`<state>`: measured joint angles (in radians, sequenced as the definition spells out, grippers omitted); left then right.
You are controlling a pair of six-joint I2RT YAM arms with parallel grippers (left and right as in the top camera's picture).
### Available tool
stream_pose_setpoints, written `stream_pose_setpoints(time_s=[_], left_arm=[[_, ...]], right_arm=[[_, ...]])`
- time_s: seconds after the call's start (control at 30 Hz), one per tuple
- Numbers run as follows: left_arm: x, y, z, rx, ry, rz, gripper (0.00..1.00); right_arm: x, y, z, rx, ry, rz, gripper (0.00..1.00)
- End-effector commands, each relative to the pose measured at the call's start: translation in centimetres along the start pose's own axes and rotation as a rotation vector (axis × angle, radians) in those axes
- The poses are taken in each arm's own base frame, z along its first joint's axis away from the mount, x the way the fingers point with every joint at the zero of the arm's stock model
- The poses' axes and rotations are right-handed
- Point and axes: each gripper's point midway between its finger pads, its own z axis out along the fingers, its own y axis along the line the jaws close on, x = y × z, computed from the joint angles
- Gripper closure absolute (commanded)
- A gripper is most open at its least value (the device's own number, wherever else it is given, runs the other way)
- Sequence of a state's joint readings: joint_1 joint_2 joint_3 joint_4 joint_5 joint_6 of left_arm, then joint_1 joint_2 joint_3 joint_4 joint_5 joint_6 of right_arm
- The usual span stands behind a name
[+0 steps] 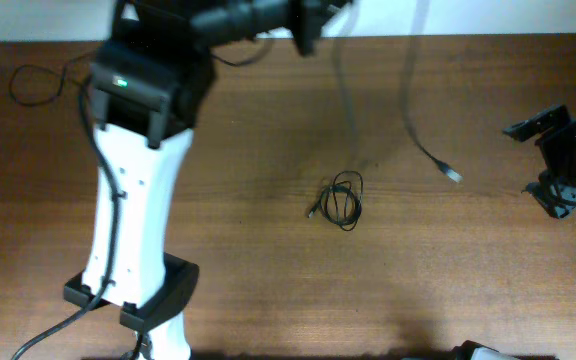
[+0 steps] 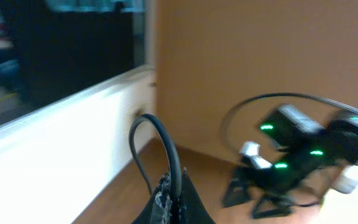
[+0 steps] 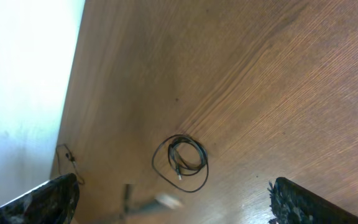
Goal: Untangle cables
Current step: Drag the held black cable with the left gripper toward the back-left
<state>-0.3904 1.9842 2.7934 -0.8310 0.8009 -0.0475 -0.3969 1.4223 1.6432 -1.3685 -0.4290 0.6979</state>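
Your left gripper, high at the top of the overhead frame, is clenched on a thin black cord that dangles blurred, its plug end right of centre. A small coiled black cable bundle lies centre on the brown wooden table; your right gripper, right edge, gapes empty.

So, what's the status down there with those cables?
Left fingers shut on one cable, held high. Right fingers open, empty. Second cable coiled, centre; third cable far left. Nothing in the way.
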Motion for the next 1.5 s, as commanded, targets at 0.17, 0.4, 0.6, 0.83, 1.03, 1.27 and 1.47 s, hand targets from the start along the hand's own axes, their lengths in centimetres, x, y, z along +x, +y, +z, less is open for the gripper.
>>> stream_pose_setpoints(time_s=[0.17,0.4,0.6,0.83,1.03,1.27,1.47], left_arm=[[1.1,10.0,-8.8,-0.310,0.039,-0.093,1.00],[2.7,14.2,-12.5,-0.448,0.066,-0.155,1.00],[5.9,15.8,-11.2,-0.444,0.123,-0.230,1.00],[8.9,17.5,-11.2,-0.458,0.174,-0.302,1.00],[14.8,21.0,-14.2,-0.517,0.262,-0.444,1.00],[18.6,21.4,-14.1,-0.462,0.320,-0.465,1.00],[18.8,22.2,-14.8,-0.515,0.325,-0.472,1.00]], right_arm=[[-0.4,-0.7,-0.5,0.034,-0.044,-0.040,0.02],[-0.5,-0.7,-0.5,0.034,-0.050,-0.041,0.01],[-0.5,-0.6,-0.5,0.031,-0.052,-0.042,0.01],[-0.5,-0.6,-0.5,0.032,-0.052,-0.043,0.01],[-0.6,-0.6,-0.5,0.032,-0.053,-0.043,0.01],[-0.7,-0.5,-0.5,0.027,-0.058,-0.045,0.01],[-0.7,-0.5,-0.5,0.028,-0.057,-0.045,0.01]])
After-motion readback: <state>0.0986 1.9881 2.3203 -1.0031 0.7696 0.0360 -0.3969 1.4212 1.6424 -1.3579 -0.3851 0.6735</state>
